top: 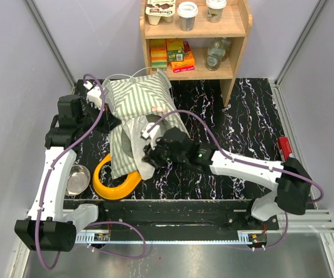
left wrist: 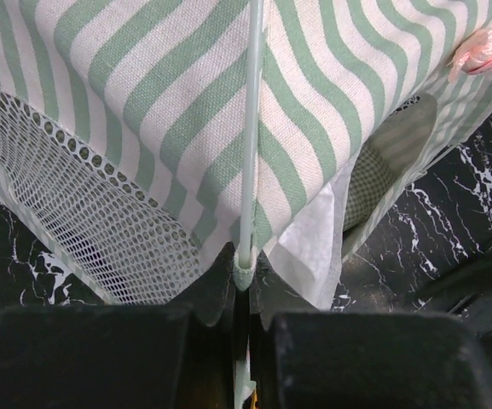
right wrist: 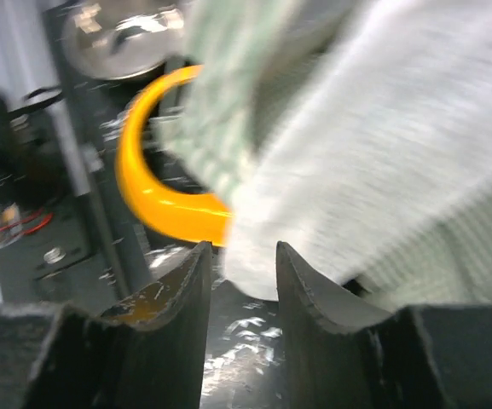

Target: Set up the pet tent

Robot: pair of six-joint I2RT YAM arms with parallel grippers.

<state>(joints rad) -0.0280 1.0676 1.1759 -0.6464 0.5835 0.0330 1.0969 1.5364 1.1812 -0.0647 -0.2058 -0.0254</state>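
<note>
From the top view, the pet tent [top: 136, 113] lies left of centre on the black marbled tabletop [top: 242, 121]. Its long axis runs from the wooden shelf [top: 239, 29] toward the arm bases. Its near end covers part of the yellow bowl holder [top: 116, 184], which sits beside a steel bowl [top: 77, 178]. The left gripper [top: 105, 111] is at the tent's left edge, its tips hidden. The right gripper [top: 148, 155] hovers over the near white flap.

In the left wrist view, the left gripper [left wrist: 242, 277] is pinched narrowly on the foot of a thin white pole [left wrist: 251, 128]. The pole runs straight away over the striped cloth, with the mesh panel [left wrist: 75, 204] to its left.

The right wrist view is blurred. The right gripper [right wrist: 244, 264] stands moderately wide with nothing between its jaws, and pale tent fabric lies just beyond it.
</note>
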